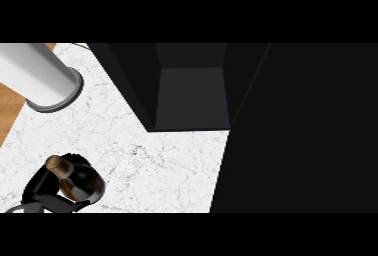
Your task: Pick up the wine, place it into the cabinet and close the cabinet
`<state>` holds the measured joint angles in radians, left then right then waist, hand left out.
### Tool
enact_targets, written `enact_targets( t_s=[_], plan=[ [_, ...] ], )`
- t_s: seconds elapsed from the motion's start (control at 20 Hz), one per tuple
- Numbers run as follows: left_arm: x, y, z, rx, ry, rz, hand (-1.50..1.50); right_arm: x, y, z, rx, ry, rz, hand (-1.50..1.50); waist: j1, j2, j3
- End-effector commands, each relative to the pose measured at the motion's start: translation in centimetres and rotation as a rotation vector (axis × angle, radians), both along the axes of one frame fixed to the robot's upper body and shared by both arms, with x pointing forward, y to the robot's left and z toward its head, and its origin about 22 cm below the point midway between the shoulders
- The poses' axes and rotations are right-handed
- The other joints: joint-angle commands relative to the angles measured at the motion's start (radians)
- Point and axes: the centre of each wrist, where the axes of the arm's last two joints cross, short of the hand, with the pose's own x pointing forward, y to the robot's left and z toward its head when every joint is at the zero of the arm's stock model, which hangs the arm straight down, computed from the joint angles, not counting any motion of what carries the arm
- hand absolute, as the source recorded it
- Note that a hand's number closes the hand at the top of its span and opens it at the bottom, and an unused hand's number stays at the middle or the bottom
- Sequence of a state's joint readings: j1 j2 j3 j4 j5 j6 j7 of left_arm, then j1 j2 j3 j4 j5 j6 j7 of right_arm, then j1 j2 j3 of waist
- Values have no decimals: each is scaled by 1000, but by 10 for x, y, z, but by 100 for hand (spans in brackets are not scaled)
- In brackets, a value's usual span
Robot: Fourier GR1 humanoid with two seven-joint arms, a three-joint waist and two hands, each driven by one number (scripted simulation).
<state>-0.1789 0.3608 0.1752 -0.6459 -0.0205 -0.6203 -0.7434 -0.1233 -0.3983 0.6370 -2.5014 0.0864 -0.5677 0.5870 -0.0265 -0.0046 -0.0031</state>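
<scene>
One hand [44, 192] is in view, the robot's left, black, entering at the lower left corner of the head view; its fingers curl round the body of the wine [80, 181], a dark bottle with a brown cork-coloured neck pointing up and to the left. Bottle and hand sit over the white marbled counter [148, 165], at its near left part; whether the bottle's base touches the counter cannot be told. The right hand shows nowhere. Item two: the open cabinet door [303, 130], a large black panel filling the right side of the view from the lower edge to the top and covering the counter there. Item three: the cabinet [192, 95], black, beyond the bottle and to its right, standing on the counter at the upper middle; its interior shows a dark grey floor between black side walls. The wine is well apart from the cabinet's opening. Item four: a white cylinder [40, 75] with a grey rimmed end, at the far left, leaning across the counter's edge beside a strip of brown wood [11, 110].
</scene>
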Motion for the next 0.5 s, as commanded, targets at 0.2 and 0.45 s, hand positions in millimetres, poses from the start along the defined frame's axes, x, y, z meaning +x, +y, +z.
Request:
enact_targets(
  t_s=[0.2,0.45],
  plan=[
    [1,-27,-5,-107,-163,-94,150,-25,-7,13,29,-65,16,-150,13,-1,2],
    [-10,-85,-28,-97,-153,188,150,-28,-13,14,46,-50,-24,-150,15,-5,3]
  ],
)
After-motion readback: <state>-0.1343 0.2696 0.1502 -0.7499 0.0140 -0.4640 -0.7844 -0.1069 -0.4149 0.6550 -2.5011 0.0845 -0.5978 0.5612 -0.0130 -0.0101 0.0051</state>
